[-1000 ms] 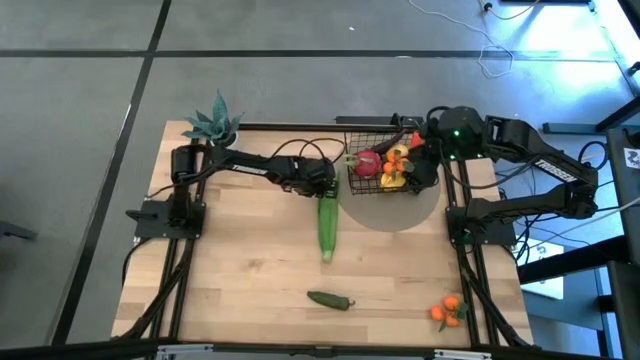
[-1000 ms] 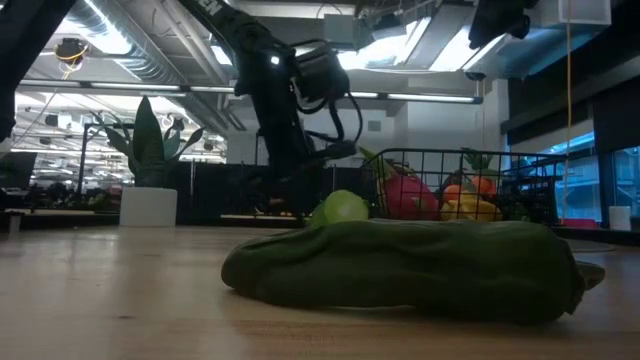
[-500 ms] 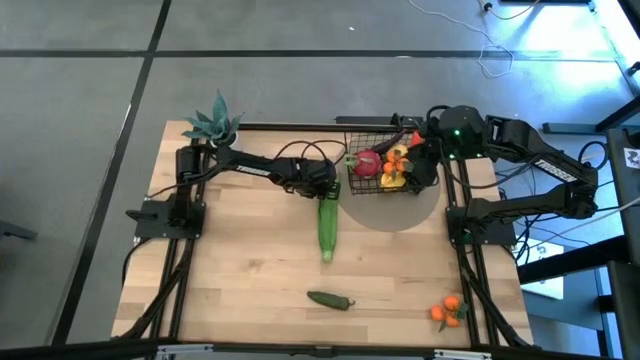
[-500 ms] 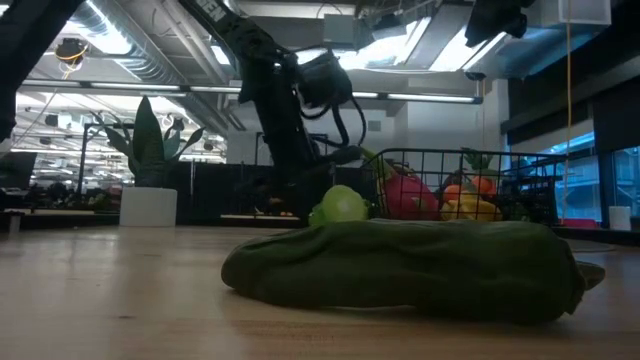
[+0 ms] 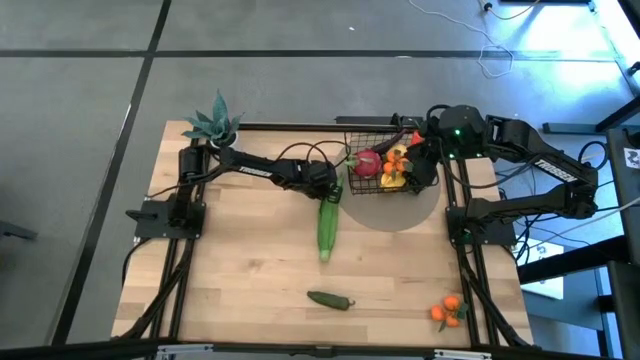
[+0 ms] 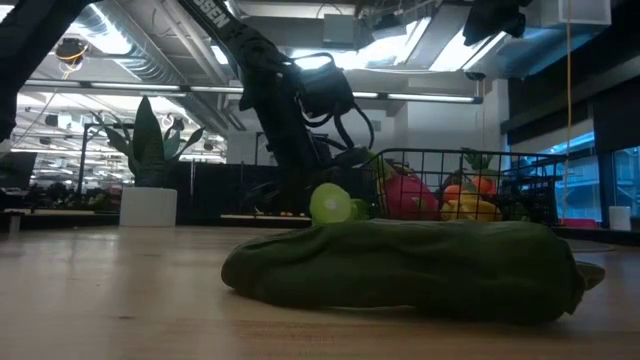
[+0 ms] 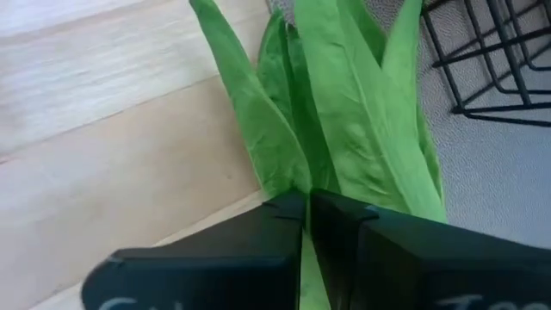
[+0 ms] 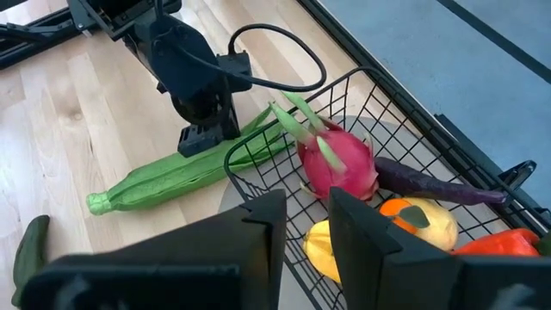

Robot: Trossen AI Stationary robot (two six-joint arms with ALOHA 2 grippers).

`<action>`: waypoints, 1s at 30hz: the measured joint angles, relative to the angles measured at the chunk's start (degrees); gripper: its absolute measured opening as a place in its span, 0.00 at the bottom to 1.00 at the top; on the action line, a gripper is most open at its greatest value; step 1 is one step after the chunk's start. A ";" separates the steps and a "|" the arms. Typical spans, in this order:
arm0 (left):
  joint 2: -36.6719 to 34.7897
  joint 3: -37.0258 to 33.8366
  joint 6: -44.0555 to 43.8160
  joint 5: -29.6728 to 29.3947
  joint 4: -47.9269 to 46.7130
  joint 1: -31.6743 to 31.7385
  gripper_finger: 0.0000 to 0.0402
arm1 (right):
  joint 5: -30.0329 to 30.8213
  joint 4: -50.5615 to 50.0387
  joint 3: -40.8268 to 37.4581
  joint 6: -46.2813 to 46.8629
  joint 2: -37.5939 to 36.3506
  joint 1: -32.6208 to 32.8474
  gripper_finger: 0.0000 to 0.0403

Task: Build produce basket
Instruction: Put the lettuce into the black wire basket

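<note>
The long green corn lies on the wood, its leafy end toward the black wire basket. My left gripper is shut on that leafy end. The basket stands on a grey round mat and holds a red dragon fruit, a purple eggplant and yellow fruit. My right gripper is at the basket's right side, with its fingers high above the table. A green pepper and the oranges lie near the table's near edge. My left gripper pinches the corn's green husk leaves where they bunch together, coming from above and slanting toward the basket. The leaf tips fan out past the fingers; the rest of the corn trails behind on the table. My right gripper has nothing between its part-open fingers. The basket rests on the mat.
A spiky blue-green potted plant stands at the far left corner. In the low view the pepper fills the foreground, with the corn's round end behind it. Bare wood lies between the corn and the near edge.
My left gripper, now shut on the corn's leaves, has crept a little toward the basket. The corn has come with it, and its near end has shifted slightly toward the table's left.
</note>
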 joint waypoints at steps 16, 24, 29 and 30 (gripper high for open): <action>-9.83 -0.20 3.87 -7.80 -7.08 -5.75 0.00 | 0.02 0.40 0.00 -0.10 -0.02 0.00 0.19; -16.62 -0.15 3.85 -14.50 -8.08 -10.19 0.00 | 0.06 0.39 -0.02 -0.59 -0.02 -0.02 0.19; -21.17 -0.13 4.75 -18.94 -7.52 -12.07 0.00 | 0.18 0.37 -0.02 -1.49 -0.02 -0.02 0.19; -21.98 -0.13 4.77 -19.50 -7.63 -12.29 0.00 | 0.37 0.37 -0.02 -1.49 -0.02 -0.02 0.19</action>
